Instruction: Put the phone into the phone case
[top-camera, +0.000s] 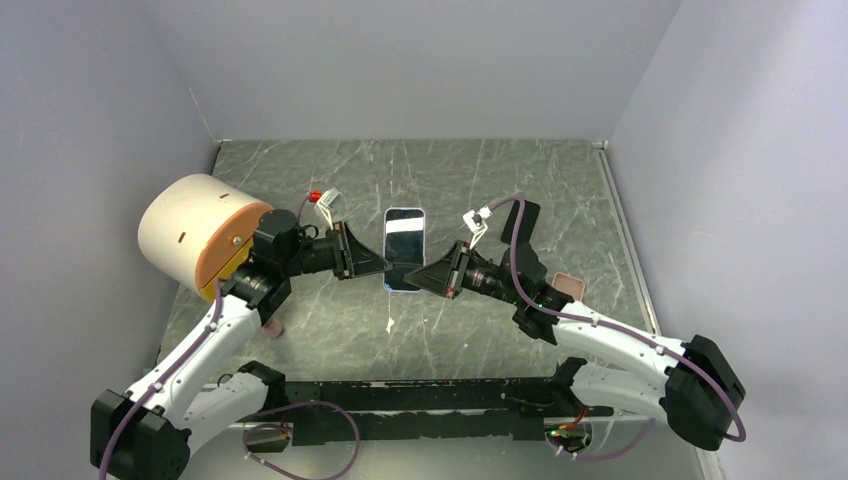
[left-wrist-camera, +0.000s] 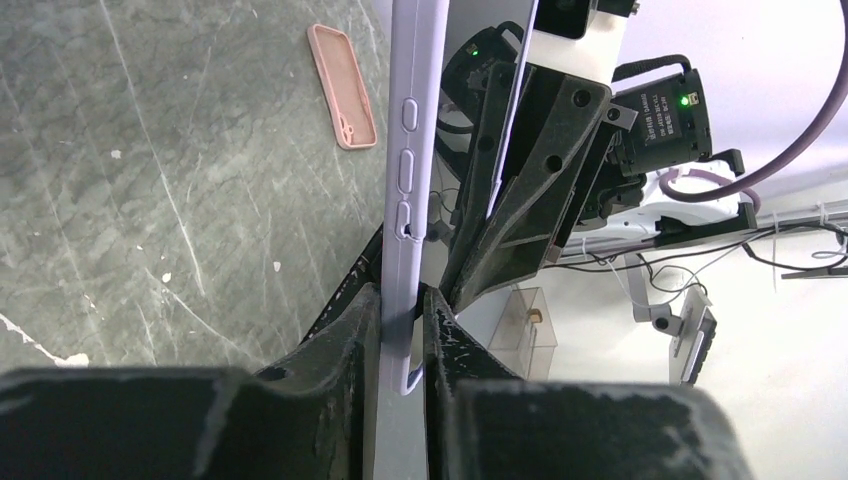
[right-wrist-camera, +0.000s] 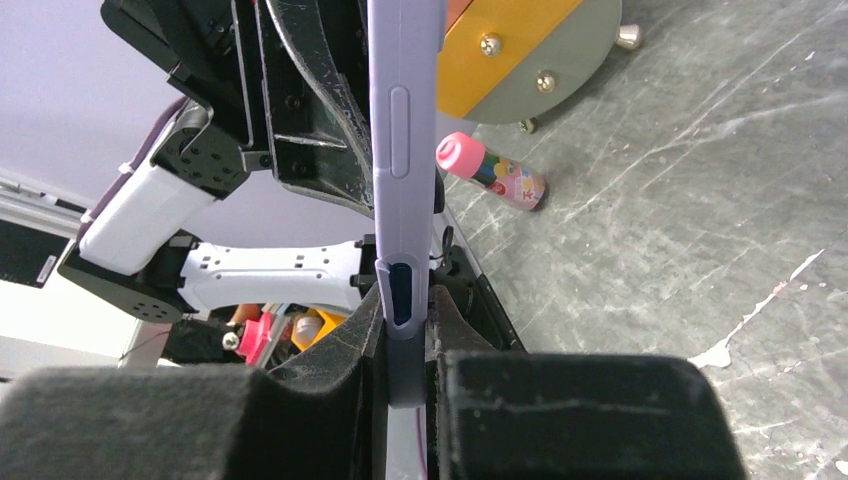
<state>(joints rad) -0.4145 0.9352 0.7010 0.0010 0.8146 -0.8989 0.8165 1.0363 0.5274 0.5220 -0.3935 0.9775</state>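
The phone (top-camera: 405, 240), dark screen up, lies in a lavender phone case (top-camera: 403, 287) held between both grippers at mid table. My left gripper (top-camera: 385, 266) is shut on the case's left long edge (left-wrist-camera: 405, 150), its jaws closed on the case's lip. My right gripper (top-camera: 420, 278) is shut on the right long edge (right-wrist-camera: 402, 150). There the phone's dark blue side (right-wrist-camera: 400, 295) shows through a cut-out. In the left wrist view a pale strip (left-wrist-camera: 512, 100) slants away from the case against the right gripper. I cannot tell whether it is the phone's edge.
A pink phone case (top-camera: 570, 287) lies on the table behind the right arm, also in the left wrist view (left-wrist-camera: 342, 85). A large cream and orange drum (top-camera: 200, 235) stands at the left. A pink-capped bottle (right-wrist-camera: 490, 170) stands near it.
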